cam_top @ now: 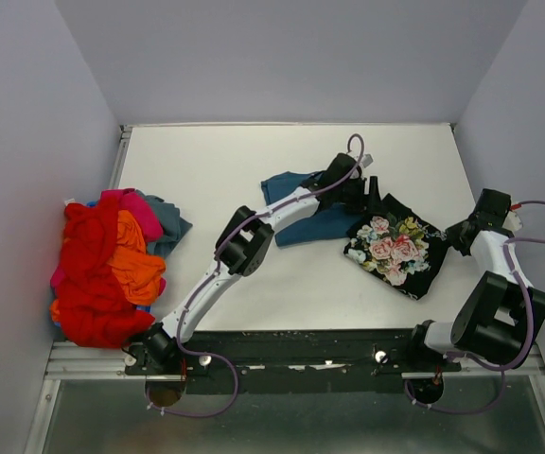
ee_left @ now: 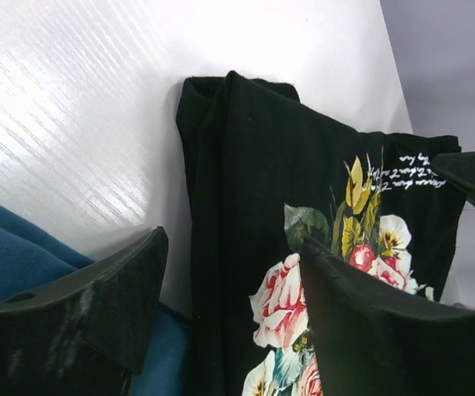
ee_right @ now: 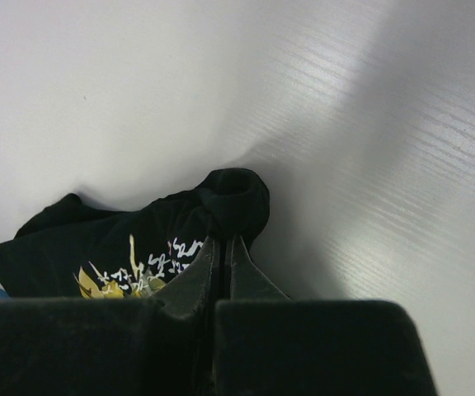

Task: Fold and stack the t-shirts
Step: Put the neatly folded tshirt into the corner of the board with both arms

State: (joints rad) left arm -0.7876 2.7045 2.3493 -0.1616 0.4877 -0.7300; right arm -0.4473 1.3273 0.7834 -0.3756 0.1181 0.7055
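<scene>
Gaping wide and empty, the left gripper (cam_top: 371, 192) hangs over where the teal shirt (cam_top: 315, 227) meets the black rose-print shirt (cam_top: 395, 248), whose corner the closed right gripper (ee_right: 222, 243) pinches.

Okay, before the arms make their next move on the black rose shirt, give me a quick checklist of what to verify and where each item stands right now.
1. Left gripper open: ok, jaws wide apart over the black rose shirt.
2. Left jaws empty: ok, nothing between them.
3. Right gripper shut: ok, closed at the shirt's right edge.
4. Right gripper actually pinching cloth: cannot tell, the fabric bunches right at its tips.
5. Black rose shirt apart from the teal shirt: not ok, their edges meet.
6. Unfolded pile out of the way: ok, at the left side of the table.
</scene>
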